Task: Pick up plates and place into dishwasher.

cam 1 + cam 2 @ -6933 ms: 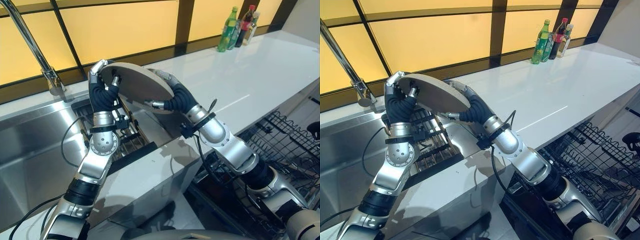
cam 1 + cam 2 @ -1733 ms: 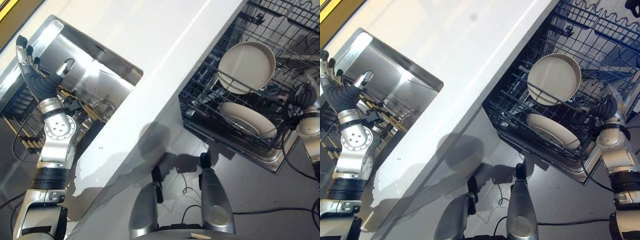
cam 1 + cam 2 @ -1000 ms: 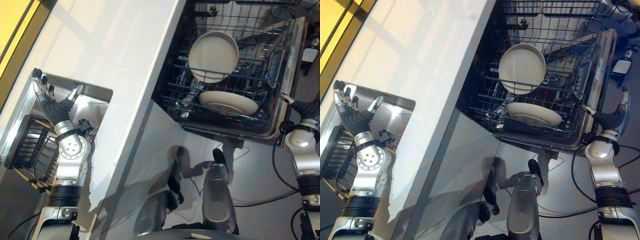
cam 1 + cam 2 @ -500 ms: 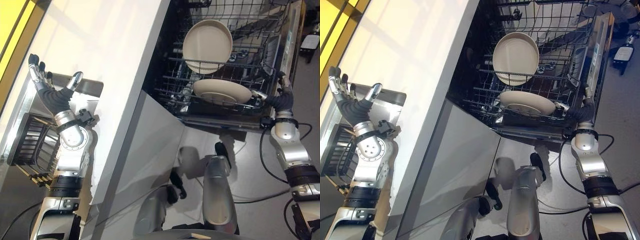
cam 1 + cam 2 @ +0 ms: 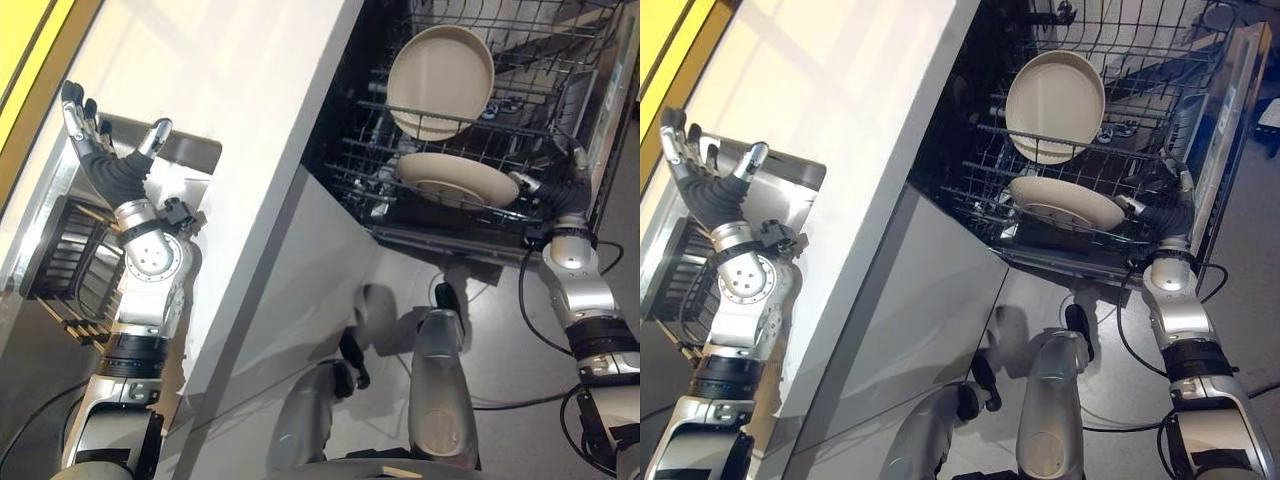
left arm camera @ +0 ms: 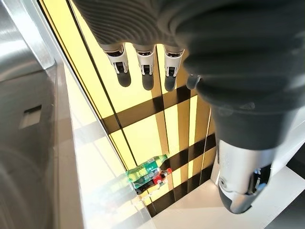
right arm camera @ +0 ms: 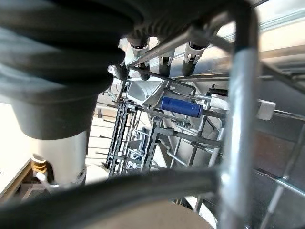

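Observation:
Two beige plates are in the pulled-out dishwasher rack [image 5: 345, 170]. One plate [image 5: 440, 65] stands upright between the wires. The other plate [image 5: 455, 180] lies tilted in front of it. My right hand [image 5: 556, 196] is at the rack's front corner, beside the lower plate's rim. In the right wrist view its fingers [image 7: 139, 46] are straight among the rack wires and hold nothing. My left hand [image 5: 105, 160] is raised over the sink [image 5: 190, 150], open and holding nothing, with its fingers [image 6: 145, 71] spread.
A white counter [image 5: 250, 100] runs between the sink and the dishwasher. A dark drying rack [image 5: 60, 265] sits in the sink below my left arm. The open dishwasher door [image 5: 610, 70] is to the right of the rack. Bottles [image 6: 147, 174] stand far along the counter.
My right hand has come in from beside the door to the rack's front corner by the lower plate. The view has turned sharply down to the dishwasher. My left hand stays raised and has opened.

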{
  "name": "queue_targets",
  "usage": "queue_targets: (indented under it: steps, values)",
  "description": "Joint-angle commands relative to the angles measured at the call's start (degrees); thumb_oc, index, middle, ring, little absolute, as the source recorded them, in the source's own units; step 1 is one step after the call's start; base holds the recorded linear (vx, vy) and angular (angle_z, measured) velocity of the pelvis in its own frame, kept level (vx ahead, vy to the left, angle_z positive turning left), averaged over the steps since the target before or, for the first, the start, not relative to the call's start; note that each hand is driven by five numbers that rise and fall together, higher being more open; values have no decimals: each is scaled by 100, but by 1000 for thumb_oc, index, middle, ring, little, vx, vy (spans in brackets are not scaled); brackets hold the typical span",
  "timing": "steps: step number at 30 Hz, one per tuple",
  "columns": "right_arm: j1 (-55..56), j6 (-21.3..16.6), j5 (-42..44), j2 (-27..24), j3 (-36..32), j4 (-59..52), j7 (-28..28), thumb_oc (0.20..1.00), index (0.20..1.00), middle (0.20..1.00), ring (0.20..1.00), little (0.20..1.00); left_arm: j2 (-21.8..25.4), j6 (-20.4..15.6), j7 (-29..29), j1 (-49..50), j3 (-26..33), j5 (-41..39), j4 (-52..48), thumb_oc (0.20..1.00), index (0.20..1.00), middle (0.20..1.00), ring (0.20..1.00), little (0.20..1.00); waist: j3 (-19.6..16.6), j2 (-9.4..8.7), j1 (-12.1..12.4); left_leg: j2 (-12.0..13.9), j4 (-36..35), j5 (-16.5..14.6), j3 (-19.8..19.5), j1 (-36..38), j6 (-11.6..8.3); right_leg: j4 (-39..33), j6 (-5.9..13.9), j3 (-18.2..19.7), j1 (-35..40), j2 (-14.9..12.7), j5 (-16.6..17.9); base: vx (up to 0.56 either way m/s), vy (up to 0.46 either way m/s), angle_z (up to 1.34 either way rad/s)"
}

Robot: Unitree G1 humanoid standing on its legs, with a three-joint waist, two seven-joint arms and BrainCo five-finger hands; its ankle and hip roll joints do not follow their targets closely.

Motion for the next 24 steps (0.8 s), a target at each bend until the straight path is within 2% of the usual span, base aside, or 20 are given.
queue_targets:
  steps: [1, 6, 13, 17, 24]
  values:
    - [-538, -259, 172, 409, 117, -316, -45, 1000, 1000, 1000, 1000, 1000, -125, -154, 192, 219, -80, 125, 73, 1000, 1000, 1000, 1000, 1000, 367, 6, 206, 172, 1114, -595, -458, -498, -166, -432, 51, 487, 135, -623, 245, 23, 90, 14]
    - [-680, -246, 219, 583, 191, -427, -134, 1000, 1000, 1000, 1000, 1000, -177, -191, 170, 296, -106, 128, -20, 1000, 1000, 1000, 1000, 1000, 367, 90, 274, 23, 1289, -733, -426, -612, -118, -373, 35, 574, -1, -704, 370, 54, 113, 8]
    - [-1036, -120, 178, 723, 451, -493, 94, 1000, 1000, 1000, 1000, 1000, -342, -182, 155, 435, -187, 93, -128, 1000, 1000, 1000, 1000, 1000, 367, 220, 388, -219, 1470, -917, -354, -618, -73, -325, 27, 674, -48, -857, 511, 84, 131, 1]
    - [-1208, -169, 283, 804, 548, -534, 250, 1000, 1000, 1000, 1000, 1000, -422, -151, 157, 484, -251, 57, -153, 1000, 1000, 1000, 1000, 1000, 367, 288, 466, -358, 1456, -943, -326, -599, -54, -355, 6, 673, -41, -957, 599, 51, 116, -5]
    - [-1632, -254, 250, 892, 731, -597, 541, 1000, 1000, 1000, 1000, 1000, -405, -321, 49, 681, -192, -165, -78, 1000, 1000, 1000, 1000, 1000, 367, 346, 701, -500, 1309, -921, -310, -415, -72, -607, 34, 461, 252, -1269, 745, 20, 80, 2]
